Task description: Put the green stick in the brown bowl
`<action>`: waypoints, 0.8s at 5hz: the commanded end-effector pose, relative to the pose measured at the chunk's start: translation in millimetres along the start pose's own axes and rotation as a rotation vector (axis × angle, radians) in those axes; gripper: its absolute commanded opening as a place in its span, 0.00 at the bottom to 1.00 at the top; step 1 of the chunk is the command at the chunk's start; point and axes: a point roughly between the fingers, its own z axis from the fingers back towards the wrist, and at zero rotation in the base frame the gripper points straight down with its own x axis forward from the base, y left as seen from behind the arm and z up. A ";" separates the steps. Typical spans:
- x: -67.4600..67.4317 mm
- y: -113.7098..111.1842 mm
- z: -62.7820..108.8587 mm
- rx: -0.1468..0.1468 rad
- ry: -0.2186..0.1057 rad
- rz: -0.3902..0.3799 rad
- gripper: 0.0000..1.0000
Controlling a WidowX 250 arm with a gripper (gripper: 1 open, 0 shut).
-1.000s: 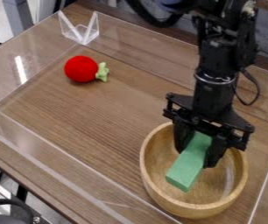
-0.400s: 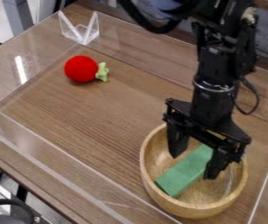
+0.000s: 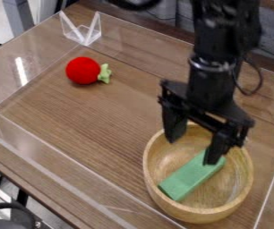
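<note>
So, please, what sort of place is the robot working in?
It looks like a robot lab or test bench, I would guess: a robot arm's gripper over a wooden table, loose black cables at its edge, and a toy-like red fruit.

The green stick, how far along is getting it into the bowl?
It looks done: the green stick lies inside the brown bowl, within its rim. Nothing is in hand; the end effector stands open above the bowl's far side, apart from the stick. Nothing of the placing seems left, except perhaps moving the arm clear.
</note>
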 end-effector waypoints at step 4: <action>12.6 50.2 42.7 0.054 -0.114 0.143 1.00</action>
